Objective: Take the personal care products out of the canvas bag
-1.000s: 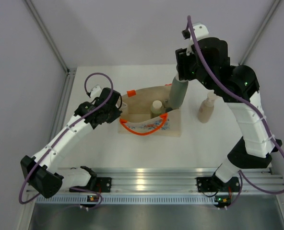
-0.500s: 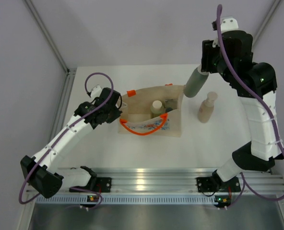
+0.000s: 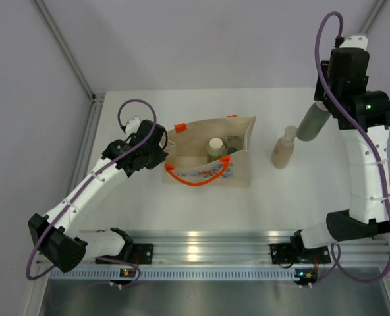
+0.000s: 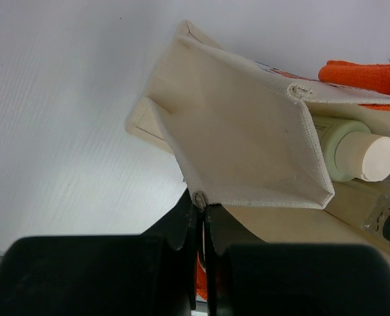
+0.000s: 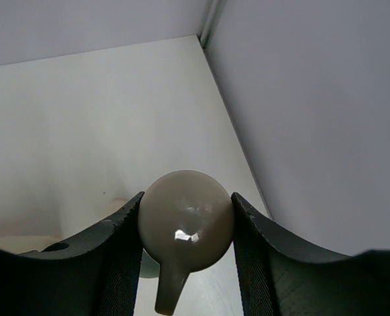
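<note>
Gripping grey-green bottle (image 3: 310, 124); right gripper (image 5: 186, 217) near tan bottle (image 3: 284, 149).

Light in the top view is bright, even and diffuse, falling from above. The beige canvas bag with orange handles (image 3: 192, 139) casts only a faint, soft-edged shadow on the white table (image 3: 182, 210). In front of the bag, the brushed aluminium rail (image 3: 201, 242) carries a white band of glare. In the left wrist view the bag's weave is sharp and a soft grey shadow lies under its left fold. The black left gripper (image 4: 201, 212) below the bag is blurred, close to the lens. In the right wrist view the rounded grey-green bottle (image 5: 182, 210) shows one small white highlight. The dark right gripper (image 5: 186, 218) flanking it looks underexposed and slightly soft.
</note>
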Motion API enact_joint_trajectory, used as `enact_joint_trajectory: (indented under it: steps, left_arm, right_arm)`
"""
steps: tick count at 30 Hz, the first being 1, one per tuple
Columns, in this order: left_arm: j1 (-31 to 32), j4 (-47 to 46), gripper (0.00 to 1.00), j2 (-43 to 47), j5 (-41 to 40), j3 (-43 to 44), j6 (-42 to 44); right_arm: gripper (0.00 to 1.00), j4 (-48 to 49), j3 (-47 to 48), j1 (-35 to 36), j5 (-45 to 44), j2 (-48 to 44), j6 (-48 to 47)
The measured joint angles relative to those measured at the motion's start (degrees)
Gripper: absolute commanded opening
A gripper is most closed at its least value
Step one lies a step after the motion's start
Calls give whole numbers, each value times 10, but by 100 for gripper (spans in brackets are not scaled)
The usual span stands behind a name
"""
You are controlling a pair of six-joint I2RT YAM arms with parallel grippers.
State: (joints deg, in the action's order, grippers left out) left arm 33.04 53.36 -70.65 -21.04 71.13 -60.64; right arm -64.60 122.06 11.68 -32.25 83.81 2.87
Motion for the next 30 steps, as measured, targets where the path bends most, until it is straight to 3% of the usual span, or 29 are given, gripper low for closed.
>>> enact_joint_trajectory:
  steps: [9, 17, 24, 25, 26, 27, 30]
  left_arm:
    - [0, 0, 0, 0, 5, 3, 13]
    - [0, 3, 0, 0, 8, 13, 30]
    - [0, 5, 0, -1, 12, 17, 42]
    - [0, 5, 0, -3, 13, 20, 45]
    - [0, 5, 0, -5, 13, 22, 49]
    - [0, 5, 0, -7, 13, 24, 52]
    - [0, 6, 0, -11, 13, 25, 56]
  right_arm:
    - [0, 170, -269, -112, -4, -92, -14]
    - [0, 356, -509, -203, 115, -110, -19]
    - [2, 424, -607, -209, 182, -111, -38]
    - [10, 433, -613, -209, 189, -111, -39]
    - [24, 440, -615, -208, 193, -111, -40]
    - [53, 447, -617, -208, 194, -112, -40]
    - [69, 464, -621, -208, 195, -113, -37]
